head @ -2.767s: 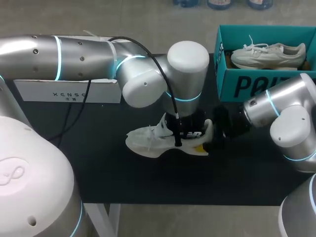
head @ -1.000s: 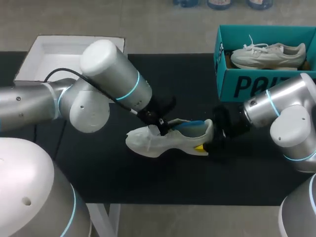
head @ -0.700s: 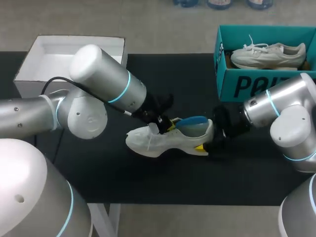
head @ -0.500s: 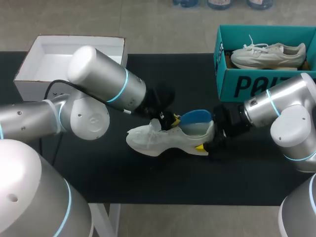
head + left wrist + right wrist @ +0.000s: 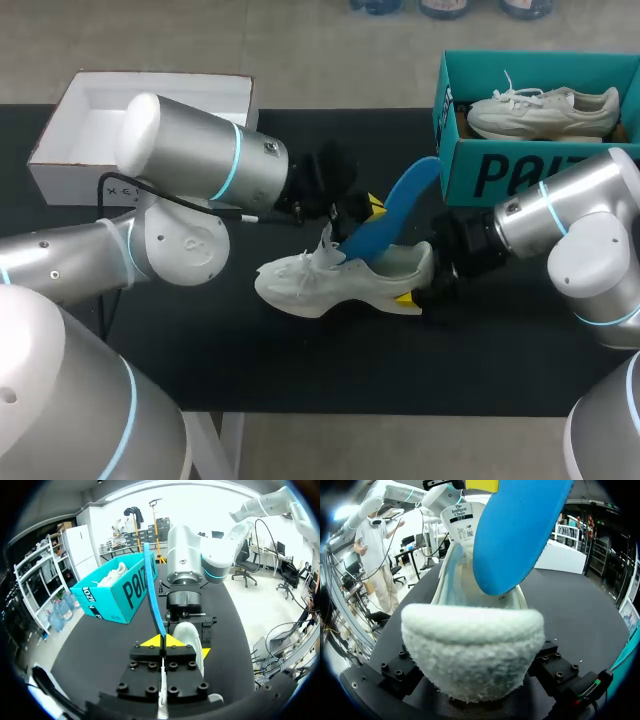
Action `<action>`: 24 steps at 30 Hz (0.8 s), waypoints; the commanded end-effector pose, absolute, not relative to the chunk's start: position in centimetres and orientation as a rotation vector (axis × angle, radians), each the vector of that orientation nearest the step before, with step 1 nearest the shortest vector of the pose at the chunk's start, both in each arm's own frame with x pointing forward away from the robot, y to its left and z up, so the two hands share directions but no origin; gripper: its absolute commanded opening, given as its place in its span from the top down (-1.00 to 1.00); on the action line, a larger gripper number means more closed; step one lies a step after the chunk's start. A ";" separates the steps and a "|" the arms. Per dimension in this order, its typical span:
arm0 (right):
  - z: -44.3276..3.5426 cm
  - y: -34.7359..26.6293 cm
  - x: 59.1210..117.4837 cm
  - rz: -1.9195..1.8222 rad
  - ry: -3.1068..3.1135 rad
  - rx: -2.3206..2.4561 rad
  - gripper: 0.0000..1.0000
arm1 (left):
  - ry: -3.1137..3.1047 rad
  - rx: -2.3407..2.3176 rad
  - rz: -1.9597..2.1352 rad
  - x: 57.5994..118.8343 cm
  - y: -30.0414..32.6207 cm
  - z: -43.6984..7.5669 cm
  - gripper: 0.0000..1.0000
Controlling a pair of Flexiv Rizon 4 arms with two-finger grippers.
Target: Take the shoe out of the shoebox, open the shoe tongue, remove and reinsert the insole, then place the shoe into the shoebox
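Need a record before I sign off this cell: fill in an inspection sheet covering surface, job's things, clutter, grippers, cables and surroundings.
Surface: black table, bare around the shoe.
Job's things: white shoe lies mid-table; blue insole is raised, its lower end inside the shoe; open white box at the far left.
Clutter: teal box at the far right, holding a second shoe.
Grippers: left gripper shut on the insole; right gripper clamps the shoe's heel.
Cables: black cable runs along the left arm.
Surroundings: nothing seen touching table or arms.
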State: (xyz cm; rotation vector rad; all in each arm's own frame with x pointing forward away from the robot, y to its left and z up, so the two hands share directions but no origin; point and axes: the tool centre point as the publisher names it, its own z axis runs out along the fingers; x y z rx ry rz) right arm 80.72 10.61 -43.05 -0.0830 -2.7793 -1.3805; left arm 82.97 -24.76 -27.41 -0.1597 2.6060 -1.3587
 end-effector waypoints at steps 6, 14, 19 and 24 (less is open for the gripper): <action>-43.7 10.8 80.8 -1.378 -2.780 -0.084 1.00 | 2.478 -0.059 -1.344 82.0 -25.3 -22.2 1.00; -43.7 10.8 80.8 -1.378 -2.780 -0.084 1.00 | 2.502 -0.056 -1.313 82.2 -25.8 -21.4 1.00; -43.7 10.8 80.8 -1.378 -2.780 -0.084 1.00 | 2.502 -0.056 -1.313 82.2 -25.8 -21.4 1.00; -43.7 10.8 80.8 -1.378 -2.780 -0.084 1.00 | 2.502 -0.056 -1.313 82.2 -25.8 -21.4 1.00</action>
